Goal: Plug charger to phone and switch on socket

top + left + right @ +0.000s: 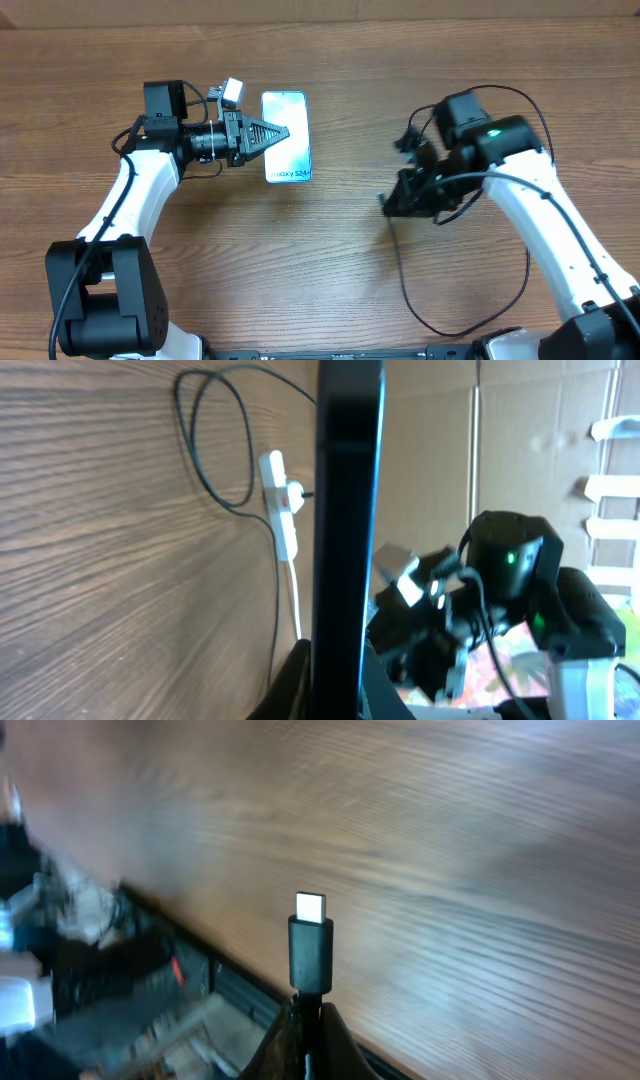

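The phone [287, 150] has its lit screen facing up, and my left gripper [268, 134] is shut on its left side. In the left wrist view the phone [348, 500] shows edge-on as a dark bar between the fingers [338, 695]. My right gripper [393, 205] is shut on the charger cable just below its black connector [311, 955], whose metal tip points up from the jaws [308, 1020]. The charger cable [430, 320] loops over the table near the front edge. The white socket strip [281, 510] lies on the table in the left wrist view. It is hidden in the overhead view.
The right arm [505, 585] faces the phone's far end in the left wrist view. A cardboard wall [440, 450] stands behind the table. A thin black cable loop [215, 440] lies beside the socket. The table's front edge [230, 970] shows in the right wrist view.
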`<state>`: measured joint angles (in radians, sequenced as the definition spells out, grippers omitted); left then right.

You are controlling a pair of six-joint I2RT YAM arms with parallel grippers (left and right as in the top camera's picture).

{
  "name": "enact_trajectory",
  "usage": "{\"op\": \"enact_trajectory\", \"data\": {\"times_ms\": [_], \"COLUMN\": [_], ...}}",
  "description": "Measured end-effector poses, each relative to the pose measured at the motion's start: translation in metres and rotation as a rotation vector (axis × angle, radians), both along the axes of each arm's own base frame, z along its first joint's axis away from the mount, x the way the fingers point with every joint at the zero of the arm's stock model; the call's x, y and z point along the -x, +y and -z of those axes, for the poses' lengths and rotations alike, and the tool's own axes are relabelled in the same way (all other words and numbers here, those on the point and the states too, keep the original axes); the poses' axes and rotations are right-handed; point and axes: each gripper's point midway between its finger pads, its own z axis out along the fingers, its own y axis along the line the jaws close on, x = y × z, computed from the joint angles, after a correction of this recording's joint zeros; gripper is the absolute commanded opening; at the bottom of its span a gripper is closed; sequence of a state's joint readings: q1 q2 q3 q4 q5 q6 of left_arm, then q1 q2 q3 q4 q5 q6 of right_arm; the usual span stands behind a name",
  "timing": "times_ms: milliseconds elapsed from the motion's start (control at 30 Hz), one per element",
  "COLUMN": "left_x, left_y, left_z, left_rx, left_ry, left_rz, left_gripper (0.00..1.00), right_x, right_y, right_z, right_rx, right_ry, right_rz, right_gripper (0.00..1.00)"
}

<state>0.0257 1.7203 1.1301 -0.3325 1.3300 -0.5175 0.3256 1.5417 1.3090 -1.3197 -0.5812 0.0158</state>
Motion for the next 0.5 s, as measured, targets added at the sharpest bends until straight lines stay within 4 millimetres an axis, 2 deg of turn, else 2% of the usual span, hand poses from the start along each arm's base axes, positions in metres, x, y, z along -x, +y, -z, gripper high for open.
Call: {"op": "enact_trajectory", "data": {"times_ms": [133, 233, 500], "left_x": [0.003, 0.005, 0.004], "left_y": [-0.004, -0.006, -0.005], "left_z": [-0.002, -0.003, -0.002], "left_rx": [0.014, 0.020, 0.012], "left_ry": [0.000, 0.002, 0.004], "left_rz": [0.019, 0.028, 0.022], "left_gripper": [0.04, 0.04, 0.04], "right_x": [0.017, 0.029, 0.066], "right_y": [0.033, 0.051, 0.080], "right_z": [0.009, 0.017, 0.027], "right_rx": [-0.034, -0.019, 0.105], "right_ry": [-0.011, -0.011, -0.013], "right_rz": [-0.094, -0.128, -0.179], "right_gripper": [0.04, 0.04, 0.04]}}
